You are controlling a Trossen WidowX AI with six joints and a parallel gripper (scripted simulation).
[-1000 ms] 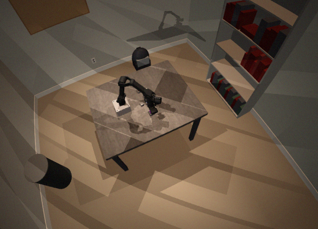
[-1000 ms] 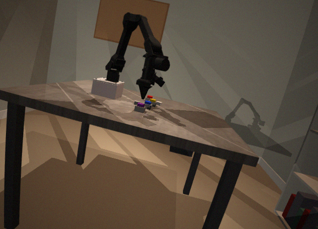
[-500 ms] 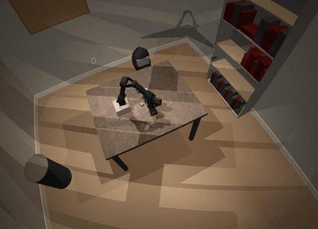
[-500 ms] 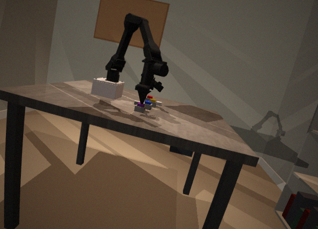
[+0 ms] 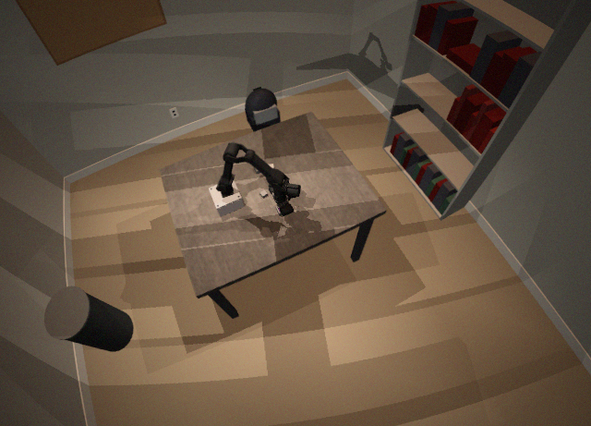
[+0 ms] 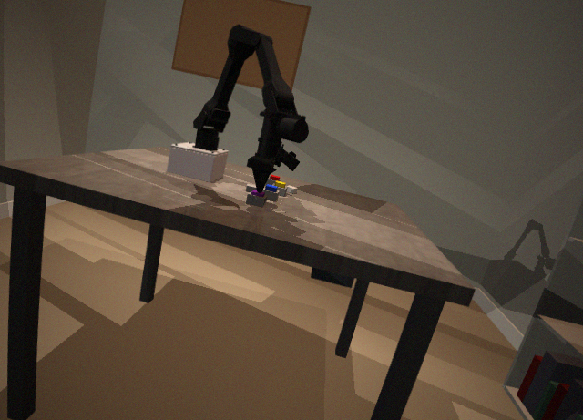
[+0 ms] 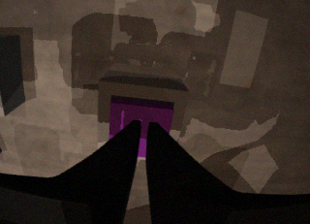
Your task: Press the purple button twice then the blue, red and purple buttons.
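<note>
I see my gripper [image 7: 143,129] with fingers pressed together on nothing, its tips planted on the purple button [image 7: 141,118], nearest in the row before the blue button [image 6: 271,187] on the table [image 6: 117,189].

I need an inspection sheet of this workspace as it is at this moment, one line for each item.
Surface: wooden table, patchy shadows.
Job's things: purple button under the fingertips; blue button, red button behind it.
Clutter: yellow button; small pale block.
Grippers: gripper shut, holding nothing, tips at the purple button.
Cables: nothing seen.
Surroundings: bookshelf, brown wall board, wall outlet.
</note>
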